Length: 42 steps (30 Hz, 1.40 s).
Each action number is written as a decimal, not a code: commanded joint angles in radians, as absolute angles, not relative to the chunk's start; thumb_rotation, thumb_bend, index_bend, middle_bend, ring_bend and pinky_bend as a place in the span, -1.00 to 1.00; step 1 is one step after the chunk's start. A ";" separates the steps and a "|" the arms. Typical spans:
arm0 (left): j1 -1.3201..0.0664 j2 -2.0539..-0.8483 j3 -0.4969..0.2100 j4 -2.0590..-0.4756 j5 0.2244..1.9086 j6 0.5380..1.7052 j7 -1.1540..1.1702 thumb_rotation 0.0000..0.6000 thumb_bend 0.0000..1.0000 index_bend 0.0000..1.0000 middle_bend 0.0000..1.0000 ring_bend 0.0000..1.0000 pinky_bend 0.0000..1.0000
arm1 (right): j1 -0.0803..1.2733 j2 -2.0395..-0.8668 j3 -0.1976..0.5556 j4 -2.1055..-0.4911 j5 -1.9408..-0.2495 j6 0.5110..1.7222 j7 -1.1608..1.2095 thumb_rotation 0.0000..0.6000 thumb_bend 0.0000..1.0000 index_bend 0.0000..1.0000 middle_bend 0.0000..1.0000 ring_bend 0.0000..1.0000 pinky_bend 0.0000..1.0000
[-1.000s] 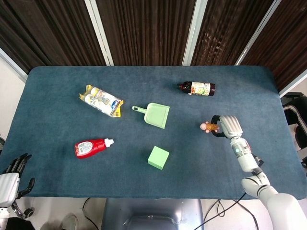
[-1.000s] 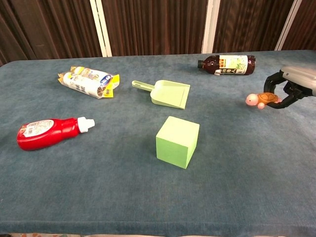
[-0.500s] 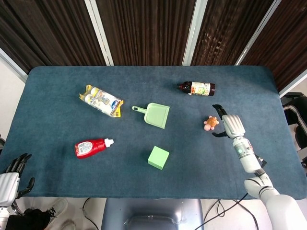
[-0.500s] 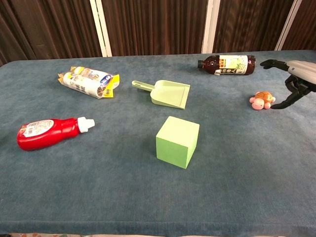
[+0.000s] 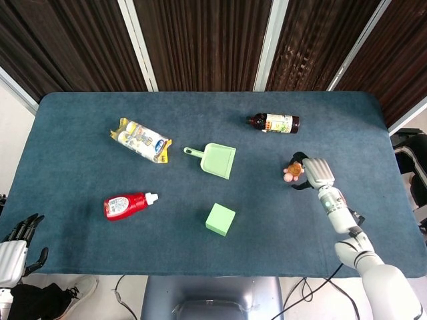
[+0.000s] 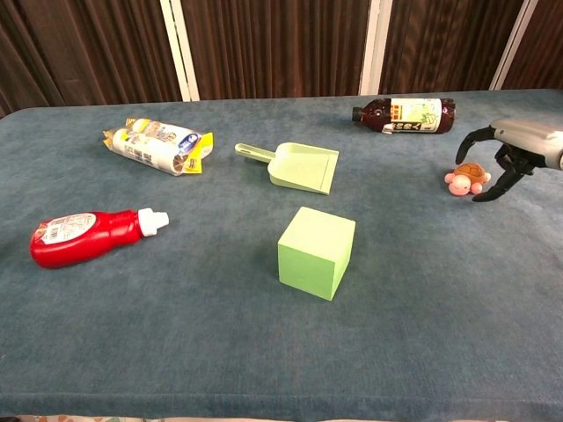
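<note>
The toy turtle (image 5: 292, 173) lies on the blue table (image 5: 80, 120), a little nearer the robot than the dark sauce bottle (image 5: 274, 123), which lies on its side, and well off to the right of the green cube (image 5: 220, 219). The right hand (image 5: 316, 174) hangs just beside the turtle on its right, fingers (image 6: 466, 141) spread and curved over and around it; in the chest view the turtle (image 6: 466, 178) sits on the cloth between the fingertips, and no finger plainly presses on it, so the hand holds nothing. The left hand (image 5: 15, 250) sits off the table's near left corner, well away from the turtle, its fingers apart and empty. Left of the turtle, past bare cloth, lies a green dustpan (image 5: 215, 159), handle pointing left. Further left of that is a yellow and white packet (image 5: 140, 140), and nearer the robot than the packet a red squeeze bottle (image 5: 127, 205) lies on its side, white cap toward the cube.
</note>
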State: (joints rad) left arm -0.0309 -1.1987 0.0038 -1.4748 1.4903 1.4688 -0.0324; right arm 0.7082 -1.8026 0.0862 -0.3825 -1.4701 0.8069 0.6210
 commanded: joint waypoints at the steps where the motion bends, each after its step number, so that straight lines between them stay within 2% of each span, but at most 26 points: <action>1: -0.032 -1.200 0.004 -1.473 1.489 1.466 -0.034 1.00 -0.18 -0.76 -0.82 -0.76 -0.32 | 0.723 -1.806 0.069 -0.373 -1.482 0.778 0.623 1.00 -0.75 -0.03 -0.36 0.80 0.83; 6: -0.031 -1.201 0.004 -1.470 1.489 1.467 -0.036 1.00 -0.18 -0.76 -0.83 -0.76 -0.32 | 0.730 -1.831 0.070 -0.343 -1.477 0.759 0.613 1.00 -0.74 0.02 -0.34 0.82 0.84; 10: -0.029 -1.202 0.003 -1.467 1.485 1.467 -0.040 1.00 -0.18 -0.76 -0.83 -0.76 -0.32 | 0.727 -1.848 0.071 -0.320 -1.474 0.770 0.612 1.00 -0.70 0.20 -0.20 0.87 0.87; 14: -0.029 -1.204 0.003 -1.466 1.483 1.464 -0.040 1.00 -0.18 -0.76 -0.83 -0.76 -0.32 | 0.721 -1.859 0.071 -0.302 -1.475 0.785 0.617 1.00 -0.54 0.39 -0.02 0.90 0.90; 17: -0.028 -1.204 0.004 -1.467 1.485 1.466 -0.038 1.00 -0.18 -0.76 -0.83 -0.76 -0.32 | 0.716 -1.868 0.070 -0.289 -1.476 0.796 0.616 1.00 -0.34 0.51 0.10 0.92 0.92; 19: -0.029 -1.206 0.002 -1.466 1.485 1.466 -0.038 1.00 -0.18 -0.76 -0.83 -0.76 -0.32 | 0.713 -1.869 0.067 -0.285 -1.478 0.800 0.619 1.00 -0.09 0.59 0.17 0.93 0.93; 21: -0.029 -1.206 0.002 -1.466 1.484 1.466 -0.038 1.00 -0.18 -0.76 -0.83 -0.76 -0.32 | 0.712 -1.869 0.066 -0.284 -1.479 0.801 0.621 1.00 0.05 0.63 0.21 0.94 0.94; 25: -0.030 -1.207 0.002 -1.466 1.483 1.463 -0.035 1.00 -0.18 -0.76 -0.83 -0.76 -0.32 | 0.706 -1.867 0.067 -0.292 -1.483 0.835 0.650 1.00 0.57 0.75 0.33 0.95 0.96; 30: -0.033 -1.208 0.001 -1.467 1.482 1.458 -0.032 1.00 -0.18 -0.76 -0.83 -0.76 -0.32 | 0.701 -1.850 0.062 -0.326 -1.495 0.887 0.675 1.00 0.70 0.75 0.34 0.95 0.96; 35: -0.035 -1.207 0.000 -1.470 1.481 1.455 -0.029 1.00 -0.18 -0.76 -0.83 -0.76 -0.32 | 0.695 -1.831 0.069 -0.372 -1.492 0.924 0.650 1.00 0.71 0.75 0.34 0.95 0.96; 42: -0.036 -1.204 0.001 -1.474 1.485 1.457 -0.025 1.00 -0.18 -0.76 -0.83 -0.76 -0.32 | 0.689 -1.810 0.079 -0.414 -1.476 0.910 0.610 1.00 0.71 0.75 0.34 0.96 0.96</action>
State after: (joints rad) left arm -0.0356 -1.2040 0.0013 -1.4746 1.4853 1.4572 -0.0252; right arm 0.6902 -1.8121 0.0771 -0.4117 -1.4783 0.9114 0.6124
